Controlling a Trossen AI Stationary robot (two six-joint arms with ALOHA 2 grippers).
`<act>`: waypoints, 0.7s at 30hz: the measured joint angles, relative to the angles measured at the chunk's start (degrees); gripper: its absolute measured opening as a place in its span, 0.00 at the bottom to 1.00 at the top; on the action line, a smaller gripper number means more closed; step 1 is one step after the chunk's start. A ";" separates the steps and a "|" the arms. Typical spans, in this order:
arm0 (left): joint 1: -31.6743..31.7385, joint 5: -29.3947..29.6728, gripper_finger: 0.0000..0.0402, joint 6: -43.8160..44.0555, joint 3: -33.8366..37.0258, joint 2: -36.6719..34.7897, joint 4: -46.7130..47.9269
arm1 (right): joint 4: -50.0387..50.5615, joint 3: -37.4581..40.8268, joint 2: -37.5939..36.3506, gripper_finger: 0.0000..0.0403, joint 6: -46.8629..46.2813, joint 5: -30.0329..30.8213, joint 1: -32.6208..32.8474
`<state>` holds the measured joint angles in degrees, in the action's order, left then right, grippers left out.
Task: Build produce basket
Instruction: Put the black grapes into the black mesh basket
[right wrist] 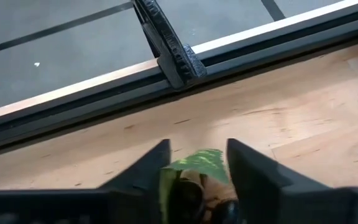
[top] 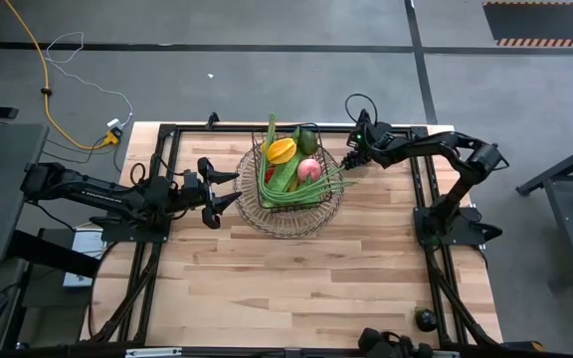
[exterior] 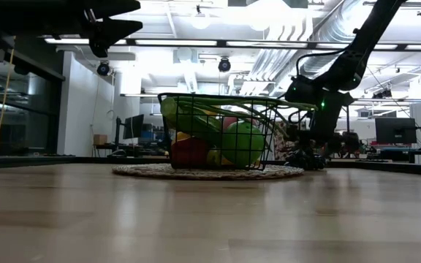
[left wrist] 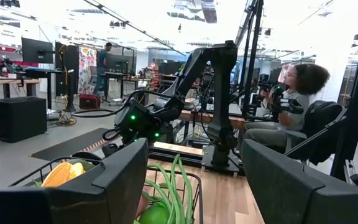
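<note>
The dark wire basket (top: 288, 211) stands at the table's middle toward the far side, on a round woven mat flat on the wood (exterior: 207, 172). Inside lie an orange-yellow fruit (top: 282, 151), a pink apple (top: 308, 169), long green beans (top: 296, 191) and a green apple (exterior: 241, 142). My left gripper (top: 229, 189) hangs open and raised (exterior: 112, 29) just left of the basket, which shows past its fingers (left wrist: 194, 155). My right gripper (top: 351, 159) sits low by the basket's far right side, closing on a dark bunch of grapes with a green leaf (right wrist: 197, 163). My right gripper has its two fingers around the grape bunch, the green leaf (right wrist: 199, 160) showing at the fingertips and dark round grapes (right wrist: 188, 198) farther back. The fingers slant down toward the table's far edge. Whether the bunch touches the wood, I cannot tell.
Black frame rails (right wrist: 173, 46) run along the table's far edge and sides. A small dark object (top: 425, 319) sits near the near right corner. The near half of the wooden top (top: 296, 288) lies bare. A seated person (left wrist: 294, 99) shows beyond the table.
</note>
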<state>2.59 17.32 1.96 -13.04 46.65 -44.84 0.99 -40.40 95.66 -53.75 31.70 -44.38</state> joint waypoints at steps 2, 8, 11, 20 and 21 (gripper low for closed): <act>0.00 0.00 0.61 0.00 0.00 0.00 0.00 | 0.00 0.00 0.00 0.30 0.25 0.02 0.00; 0.00 0.00 0.61 0.00 0.00 0.00 0.00 | -0.09 0.00 -1.71 0.04 5.11 0.24 0.07; 0.00 0.00 0.61 0.00 -0.01 0.00 0.00 | -0.08 0.00 -4.95 0.02 7.73 0.44 0.43; 0.00 0.00 0.61 0.00 0.00 0.00 0.00 | -2.07 0.02 -25.09 0.00 18.43 -0.47 4.80; 0.00 0.00 0.61 0.00 0.00 0.00 0.00 | -2.71 0.02 -27.53 0.00 19.80 -0.57 5.79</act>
<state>2.59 17.32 1.96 -13.04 46.65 -44.84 -1.71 -40.38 68.13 -33.95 31.13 -38.59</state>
